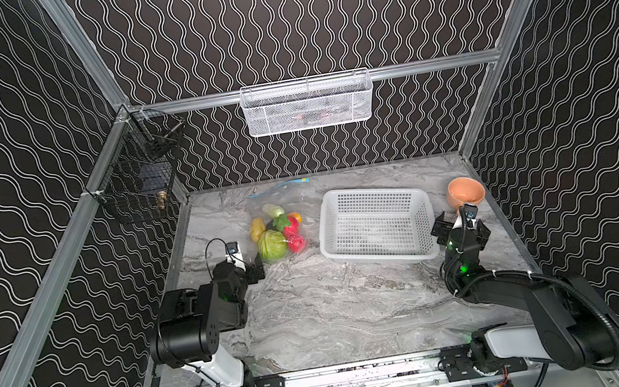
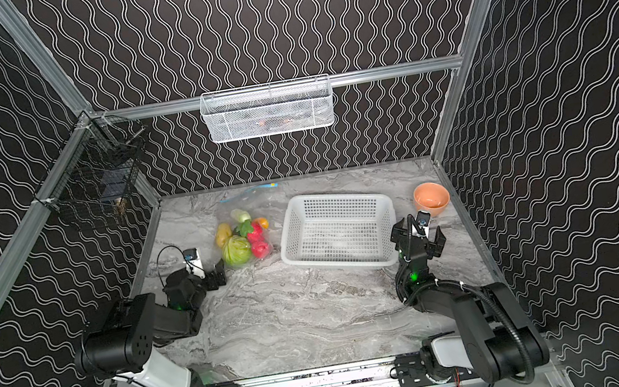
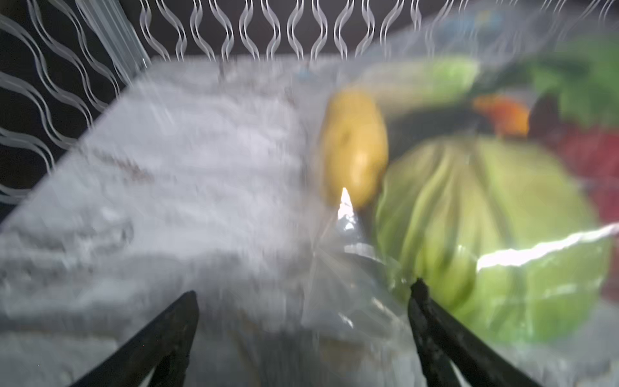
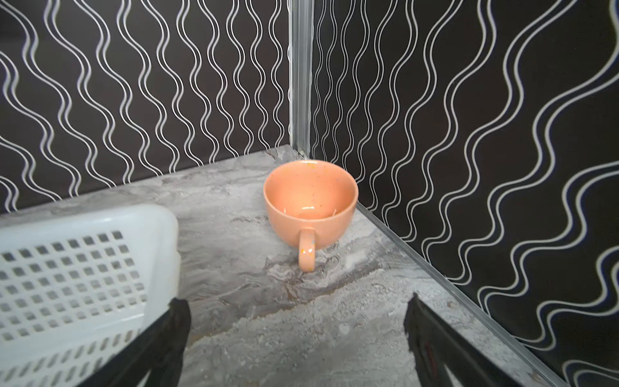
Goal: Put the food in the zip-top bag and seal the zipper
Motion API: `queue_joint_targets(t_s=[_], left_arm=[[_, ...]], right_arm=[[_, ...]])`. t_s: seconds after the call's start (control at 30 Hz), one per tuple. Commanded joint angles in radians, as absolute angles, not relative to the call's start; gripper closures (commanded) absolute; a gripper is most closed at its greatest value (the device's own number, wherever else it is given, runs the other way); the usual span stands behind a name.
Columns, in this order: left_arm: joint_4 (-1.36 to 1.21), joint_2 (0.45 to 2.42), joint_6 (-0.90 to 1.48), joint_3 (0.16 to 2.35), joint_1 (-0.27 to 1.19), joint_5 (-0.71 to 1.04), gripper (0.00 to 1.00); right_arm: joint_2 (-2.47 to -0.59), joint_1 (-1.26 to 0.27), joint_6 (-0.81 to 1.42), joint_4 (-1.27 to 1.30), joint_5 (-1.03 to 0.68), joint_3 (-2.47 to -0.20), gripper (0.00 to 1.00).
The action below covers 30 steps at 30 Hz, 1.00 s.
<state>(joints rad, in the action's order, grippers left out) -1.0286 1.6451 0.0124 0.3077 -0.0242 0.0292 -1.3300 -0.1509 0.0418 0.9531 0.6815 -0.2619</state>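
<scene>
The clear zip-top bag (image 1: 258,200) (image 2: 230,206) lies at the back left of the table. Its light-blue zipper (image 1: 288,184) (image 2: 256,188) runs along the far edge. The food shows through the plastic: a green cabbage (image 1: 272,245) (image 3: 485,214), red strawberries (image 1: 292,229), a yellow lemon (image 1: 257,229) (image 3: 353,147) and a white radish (image 1: 273,210). My left gripper (image 1: 256,269) (image 2: 216,275) (image 3: 303,298) is open at the bag's near corner (image 3: 338,295), with crumpled plastic between its fingers. The view is blurred. My right gripper (image 1: 460,227) (image 2: 419,236) (image 4: 298,305) is open and empty over bare table.
A white perforated basket (image 1: 378,223) (image 4: 67,268) stands right of the bag, close beside my right gripper. An orange cup (image 1: 465,191) (image 4: 310,197) sits in the back right corner. A white mesh basket (image 1: 306,104) hangs on the back rail and a black wire basket (image 1: 138,188) on the left rail.
</scene>
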Motion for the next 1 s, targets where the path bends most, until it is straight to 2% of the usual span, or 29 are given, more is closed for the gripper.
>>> queue_joint_targets(t_s=[0.0, 0.3, 0.73, 0.8, 0.9, 0.97], left_arm=[[-1.137, 1.663, -0.005, 0.319, -0.019, -0.001, 0.01], [-1.124, 1.657, -0.004, 0.319, -0.019, -0.004, 0.01], [-1.098, 1.656, -0.015, 0.333, -0.017, -0.007, 0.01], [-1.096, 1.657, -0.015, 0.333, -0.017, -0.010, 0.01], [-1.086, 1.656, -0.019, 0.338, -0.015, -0.013, 0.01], [-1.080, 1.656, -0.023, 0.341, -0.016, -0.019, 0.01]], right_arm=[[-1.360, -0.131, 0.034, 1.134, 0.675, -0.230, 0.01], [-1.475, -0.105, 0.005, 1.381, 0.576, -0.154, 0.01], [-1.510, -0.051, 0.005, 1.306, 0.333, -0.184, 0.01], [-1.573, -0.046, -0.019, 1.399, 0.324, -0.183, 0.01], [-1.527, -0.042, 0.000, 1.242, 0.284, -0.219, 0.01], [-1.547, -0.026, -0.009, 1.259, 0.239, -0.229, 0.01]])
